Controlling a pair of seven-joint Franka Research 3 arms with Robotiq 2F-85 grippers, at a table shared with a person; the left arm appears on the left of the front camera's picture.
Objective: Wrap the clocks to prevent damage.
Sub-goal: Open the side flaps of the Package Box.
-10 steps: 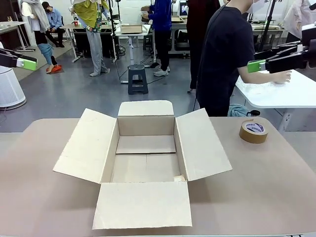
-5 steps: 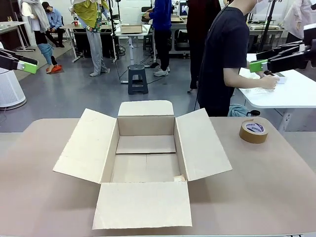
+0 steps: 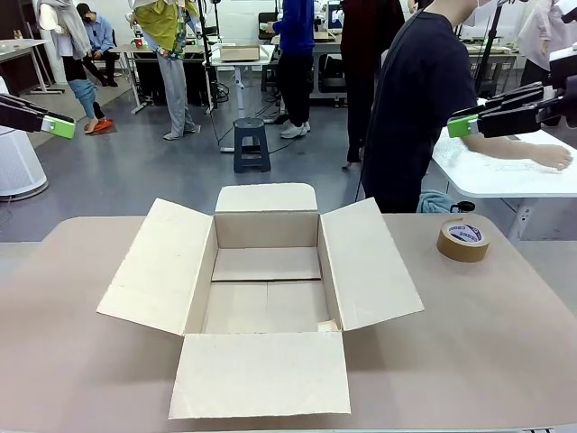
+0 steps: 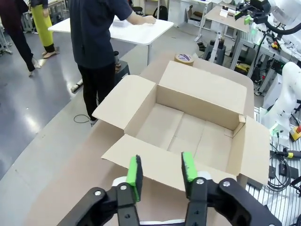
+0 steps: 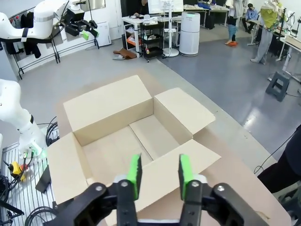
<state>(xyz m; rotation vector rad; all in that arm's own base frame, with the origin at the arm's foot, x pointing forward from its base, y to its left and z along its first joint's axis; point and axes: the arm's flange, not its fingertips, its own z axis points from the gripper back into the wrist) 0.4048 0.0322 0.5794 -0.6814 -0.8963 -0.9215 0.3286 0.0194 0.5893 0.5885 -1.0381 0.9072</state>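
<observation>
**A:** Front view first: what do you count?

**B:** One brown cardboard box [image 3: 266, 230], open, with four flaps folded outward. It sits in the middle of the frame on the beige table [image 3: 487, 352]. One brown roll of packing tape [image 3: 464, 240] lies flat at the right of the frame, well apart from the box. There are two grippers as well.

**A:** Which way does the box point?

**B:** Its mouth faces straight up. Its long axis runs front to back, away from the camera, and the nearest flap lies flat toward the bottom edge.

**A:** And the clocks?

**B:** Where they are, I cannot tell.

**A:** The jaws?

**B:** The left gripper [image 3: 61, 128] hangs at the upper left edge of the frame. In its wrist view the green pads [image 4: 135, 174] stand a narrow gap apart, with nothing between them. The right gripper [image 3: 462, 124] hangs at the upper right, in front of a person in a dark shirt [image 3: 410, 99] who leans over a white table [image 3: 505, 180]. Its wrist view shows the same narrow gap between the pads, which grip nothing.
</observation>
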